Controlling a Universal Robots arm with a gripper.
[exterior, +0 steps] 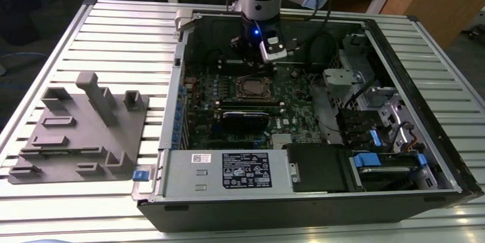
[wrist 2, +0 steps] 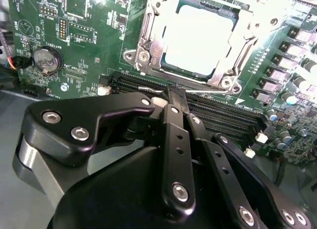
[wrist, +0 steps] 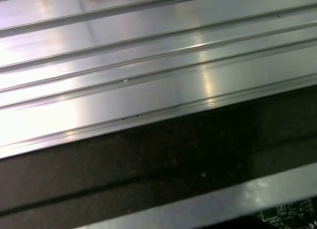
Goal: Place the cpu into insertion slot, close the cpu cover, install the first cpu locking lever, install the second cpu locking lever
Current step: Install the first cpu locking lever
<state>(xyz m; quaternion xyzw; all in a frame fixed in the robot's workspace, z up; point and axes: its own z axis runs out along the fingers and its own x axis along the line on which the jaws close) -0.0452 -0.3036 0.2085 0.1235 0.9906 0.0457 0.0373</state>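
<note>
Gripper (wrist 2: 176,92): hovering just beside the socket (wrist 2: 224,82), pinching narrow, holding nothing; chip (wrist 2: 198,38) lying inside that socket, cover (wrist 2: 148,33) sitting over it.

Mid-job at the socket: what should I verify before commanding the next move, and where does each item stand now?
1. cpu lying flat inside the frame: ok, its metal top shows through the cut-out.
2. cpu cover down around the cpu: ok, it looks flat.
3. Locking levers latched: cannot tell.
4. gripper shut and holding nothing: ok.
5. Gripper clear of the memory slots beneath its tip: cannot tell.
</note>
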